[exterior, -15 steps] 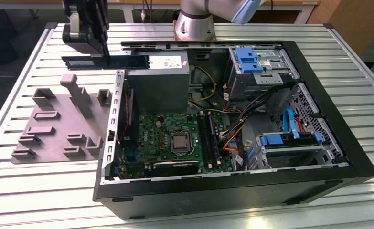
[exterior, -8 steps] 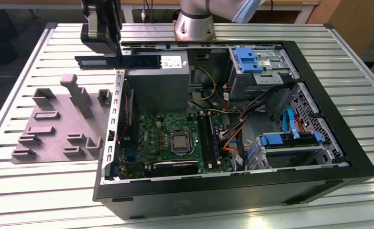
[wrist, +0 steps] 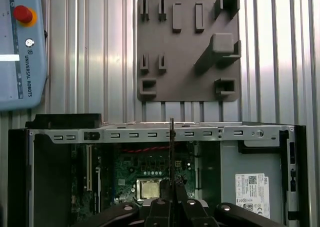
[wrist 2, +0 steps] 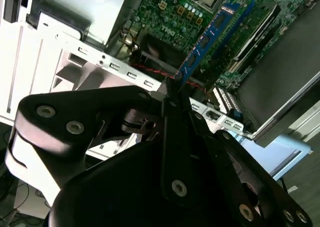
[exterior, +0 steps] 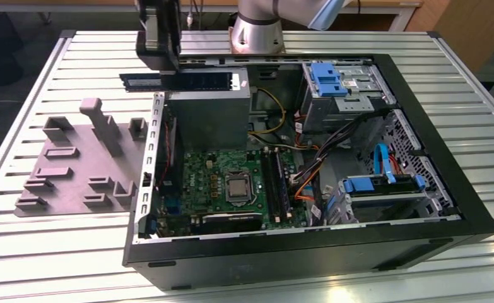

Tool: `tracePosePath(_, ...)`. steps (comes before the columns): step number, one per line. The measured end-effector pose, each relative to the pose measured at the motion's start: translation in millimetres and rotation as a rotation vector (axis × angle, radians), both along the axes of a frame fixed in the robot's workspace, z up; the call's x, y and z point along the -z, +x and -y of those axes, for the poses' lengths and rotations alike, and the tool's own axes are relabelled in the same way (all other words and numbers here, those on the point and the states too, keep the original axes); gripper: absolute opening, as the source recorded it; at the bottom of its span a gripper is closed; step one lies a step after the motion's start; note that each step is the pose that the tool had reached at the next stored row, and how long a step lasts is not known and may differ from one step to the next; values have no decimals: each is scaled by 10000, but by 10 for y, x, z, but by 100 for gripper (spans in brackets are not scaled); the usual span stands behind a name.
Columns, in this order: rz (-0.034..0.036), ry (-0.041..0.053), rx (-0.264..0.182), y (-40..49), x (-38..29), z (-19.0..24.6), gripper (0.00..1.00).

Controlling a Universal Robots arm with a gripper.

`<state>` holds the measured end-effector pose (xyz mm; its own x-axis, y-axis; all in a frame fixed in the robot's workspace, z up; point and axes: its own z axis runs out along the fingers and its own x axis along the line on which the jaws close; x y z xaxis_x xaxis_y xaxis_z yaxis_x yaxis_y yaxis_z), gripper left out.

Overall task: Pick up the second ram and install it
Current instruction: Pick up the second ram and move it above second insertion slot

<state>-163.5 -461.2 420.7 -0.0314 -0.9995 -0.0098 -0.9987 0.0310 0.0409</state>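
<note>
While the black gripper (exterior: 168, 68) is clenched on the second ram (exterior: 192, 81), that thin, flat stick hangs level above the open computer case (exterior: 314, 238), near the bench's (exterior: 36, 259) far edge. In the second wrist view its blue board (wrist 2: 212, 34) carries black chips. A silver metal box (exterior: 204, 117) and the green motherboard (exterior: 221, 173) lie below it. Beside the case, on the ribbed metal bench, sits a matte grey fixture plate (exterior: 70, 170) with blocky pegs, well apart from the stick.
</note>
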Motion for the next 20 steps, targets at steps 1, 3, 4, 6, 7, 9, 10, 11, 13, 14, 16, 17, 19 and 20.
tracePosePath(1,0,0,0,31,0,0,14)
tracePosePath(3,0,1,0,84,1,0,14)
tracePosePath(4,0,0,0,97,1,0,14)
tracePosePath(6,0,0,1,103,1,1,14)
tracePosePath(7,0,0,1,110,1,0,14)
tracePosePath(9,0,0,0,117,1,0,14)
tracePosePath(10,0,0,0,118,1,0,14)
tracePosePath(11,0,0,0,119,1,0,14)
tracePosePath(13,0,0,0,120,1,0,14)
tracePosePath(14,0,0,0,120,1,0,14)
tracePosePath(16,0,0,0,122,1,0,14)
tracePosePath(17,0,0,1,122,1,0,14)
tracePosePath(19,0,0,6,124,1,0,14)
tracePosePath(20,0,0,74,125,1,0,14)
